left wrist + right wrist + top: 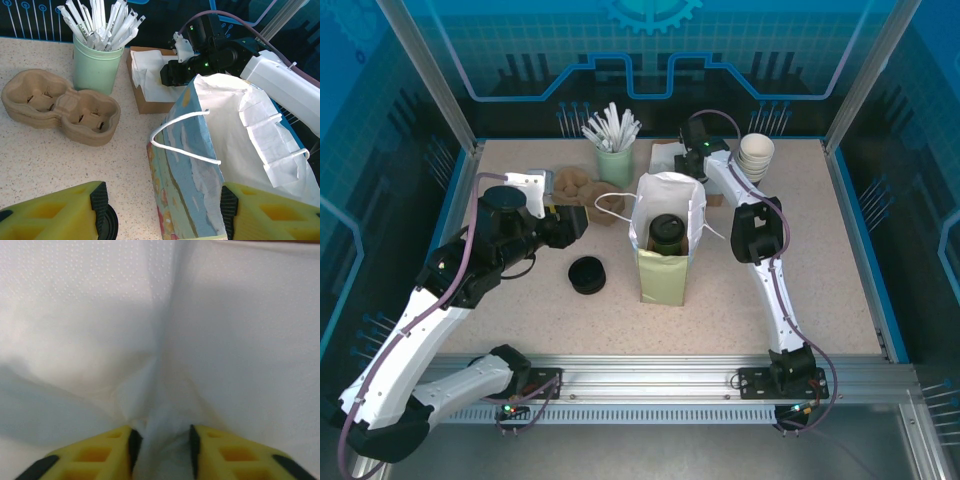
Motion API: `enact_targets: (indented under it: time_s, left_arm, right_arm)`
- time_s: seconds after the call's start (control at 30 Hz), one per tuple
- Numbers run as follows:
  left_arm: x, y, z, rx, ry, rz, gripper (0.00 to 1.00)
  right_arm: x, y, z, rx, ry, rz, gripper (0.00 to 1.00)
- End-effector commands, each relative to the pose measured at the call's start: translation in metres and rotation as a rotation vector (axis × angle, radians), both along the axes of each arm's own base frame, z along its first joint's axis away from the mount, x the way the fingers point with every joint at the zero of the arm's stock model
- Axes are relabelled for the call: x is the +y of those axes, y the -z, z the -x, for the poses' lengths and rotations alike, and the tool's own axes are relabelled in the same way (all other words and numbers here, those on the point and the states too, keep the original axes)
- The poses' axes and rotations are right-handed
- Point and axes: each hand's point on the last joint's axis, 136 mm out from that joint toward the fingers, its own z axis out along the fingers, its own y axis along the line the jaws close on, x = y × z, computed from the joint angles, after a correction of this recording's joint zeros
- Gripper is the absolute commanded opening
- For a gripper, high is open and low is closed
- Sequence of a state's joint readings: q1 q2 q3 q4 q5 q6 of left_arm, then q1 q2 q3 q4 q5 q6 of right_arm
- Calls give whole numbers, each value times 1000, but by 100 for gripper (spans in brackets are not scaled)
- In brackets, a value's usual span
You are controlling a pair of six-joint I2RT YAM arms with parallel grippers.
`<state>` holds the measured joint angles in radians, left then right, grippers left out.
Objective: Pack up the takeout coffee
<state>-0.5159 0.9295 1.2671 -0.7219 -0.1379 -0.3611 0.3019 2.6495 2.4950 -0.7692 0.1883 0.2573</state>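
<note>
- Left claw (164,202): jaws wide, nothing held. The paper bag (190,165) stands just ahead of it and to its right, the bag's near corner close by the right finger. I can't tell if they touch.
- A loose black lid (587,274) lies on the surface (820,290) just below of this claw. It isn't the task item, so leave it.
- The takeout coffee (667,233) is upright inside the open bag, right of the left claw and on the near side of the right claw. Judging by that, the coffee itself looks packed.
- Right claw (161,440): jaws nearly closed, pinching a fold of white napkin (210,340) at the napkin box (150,102) behind the bag.
- The step in hand looks like a napkin pick. Lift straight up so one sheet peels off and the box doesn't drag, then swing over the bag mouth and let go above the cup lid.
- The left claw could steady the bag wall during the drop. The bag is light and tips easily.
</note>
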Motion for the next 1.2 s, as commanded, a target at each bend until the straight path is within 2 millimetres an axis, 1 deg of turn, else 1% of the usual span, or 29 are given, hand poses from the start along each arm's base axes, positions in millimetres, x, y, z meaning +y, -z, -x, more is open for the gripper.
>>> enact_targets:
  time_s: [0.0,0.07,0.17,0.23,0.27,0.37,0.57,0.73,0.83,0.97,1.03,1.07,1.1,1.17]
  left_arm:
    - [0,-1,1,3,5,7,63]
    - [0,0,2,5,5,10,64]
    - [0,2,3,11,4,21,64]
    - [0,3,3,13,4,27,64]
    - [0,4,4,13,4,29,64]
    - [1,4,6,9,1,32,65]
    - [5,4,10,6,0,24,66]
    - [5,3,12,3,5,26,67]
    - [5,2,14,3,7,30,67]
    - [6,3,16,1,6,30,67]
    - [7,2,17,-3,6,36,67]
    - [7,3,17,-3,6,35,68]
    - [7,3,17,-2,7,33,68]
    - [7,4,17,-3,8,32,68]
  right_arm:
    - [0,-10,-3,-15,-8,-8,25]
    - [0,-18,-4,-28,-11,-10,21]
    - [0,-31,-4,-42,-15,-20,20]
    - [1,-40,-4,-54,-15,-28,13]
    - [2,-46,-4,-63,-19,-33,12]
    - [1,-61,-3,-83,-21,-40,11]
    - [1,-97,0,-129,-21,-56,5]
    - [2,-129,5,-171,-37,-75,4]
    - [2,-148,9,-193,-48,-80,0]
    - [-2,-183,17,-239,-48,-83,0]
    - [-3,-205,24,-265,-50,-92,0]
    - [-4,-209,26,-268,-51,-96,0]
    - [-5,-231,33,-299,-57,-113,0]
    - [4,-256,45,-325,-112,-161,0]
